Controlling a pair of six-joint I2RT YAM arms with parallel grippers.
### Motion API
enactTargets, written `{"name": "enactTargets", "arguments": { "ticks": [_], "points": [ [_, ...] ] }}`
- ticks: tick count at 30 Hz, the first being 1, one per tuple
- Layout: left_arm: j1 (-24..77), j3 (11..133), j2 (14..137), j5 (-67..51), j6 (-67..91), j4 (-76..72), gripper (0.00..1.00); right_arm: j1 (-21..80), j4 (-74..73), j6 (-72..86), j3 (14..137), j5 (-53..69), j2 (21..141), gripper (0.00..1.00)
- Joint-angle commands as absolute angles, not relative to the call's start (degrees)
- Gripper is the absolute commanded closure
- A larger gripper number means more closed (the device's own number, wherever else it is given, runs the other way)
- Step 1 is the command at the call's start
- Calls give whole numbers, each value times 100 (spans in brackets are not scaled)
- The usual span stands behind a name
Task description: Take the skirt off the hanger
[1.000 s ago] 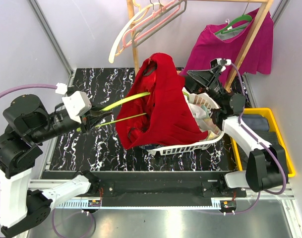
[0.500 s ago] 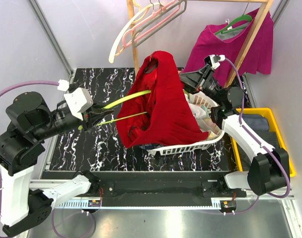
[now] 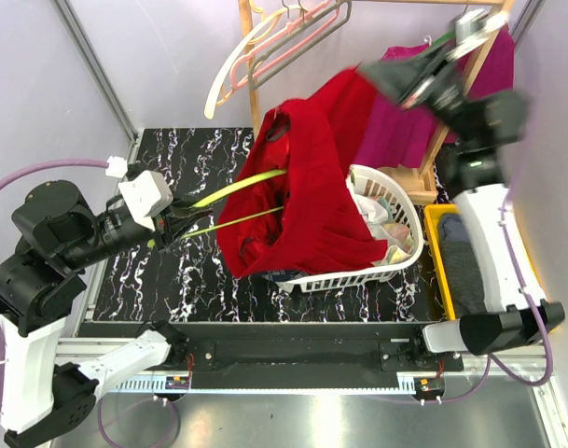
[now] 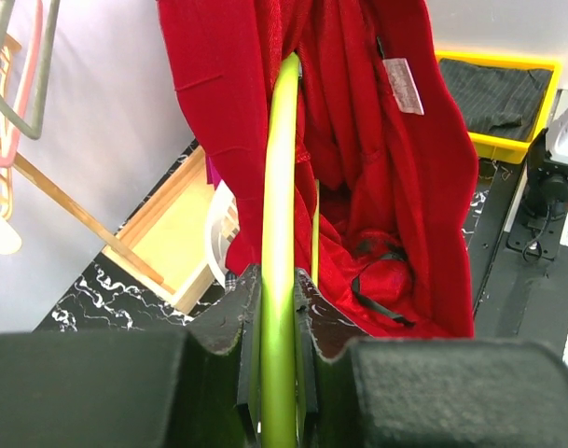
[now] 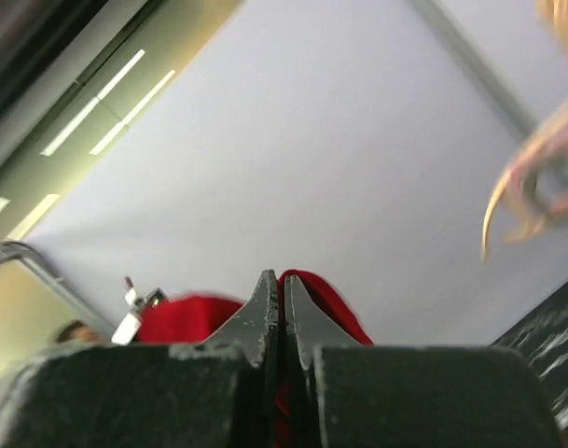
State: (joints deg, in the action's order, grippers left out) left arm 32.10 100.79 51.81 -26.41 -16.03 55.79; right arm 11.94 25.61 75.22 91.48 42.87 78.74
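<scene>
Right arm (image 3: 479, 205) swung up high; right fingers (image 5: 261, 313) now pinch skirt (image 3: 307, 177) edge, lifting it. Left fingers (image 4: 235, 313) clamp hanger (image 4: 279, 187). Skirt not yet free.

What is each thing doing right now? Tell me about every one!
red skirt, on the green hanger, one edge pulled up high
green hanger, inside the skirt, pinched at its near end
left gripper, shut on the green hanger
right gripper, shut on the red skirt
white basket, holding clothes, partly hidden by the skirt
yellow bin, dark cloth inside
pink garment, hanging on the rack
pale hangers, bare on the rack
</scene>
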Motion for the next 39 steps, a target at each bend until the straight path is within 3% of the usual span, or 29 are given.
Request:
{"name": "enactTargets", "arguments": {
  "ticks": [1,13,19,25,29,36,39],
  "points": [
    [3182,9793,4826,-2856,-1573,4632,100,292,1004,6118,11396,3912,8006,100],
    [3182,9027,4280,-2971,-1934,5168,100,-1211,308,6556,14860,2971,10403,100],
    [3182,8912,4105,-2857,-2056,5387,100,-2240,457,8363,16505,2461,11653,100],
    [3164,8876,4043,-2804,-2162,5370,100,-2382,922,8438,15463,2908,11024,100],
    [3164,9429,4340,-2296,-2232,4810,100,-1891,759,7605,14047,4091,10293,100],
    [3164,10694,5395,-390,-2119,3648,100,735,-1500,5074,14274,3912,9968,100],
    [3164,11431,6028,-211,-1812,3630,100,1449,-1872,4194,13153,3429,9216,100]
  ]
}}
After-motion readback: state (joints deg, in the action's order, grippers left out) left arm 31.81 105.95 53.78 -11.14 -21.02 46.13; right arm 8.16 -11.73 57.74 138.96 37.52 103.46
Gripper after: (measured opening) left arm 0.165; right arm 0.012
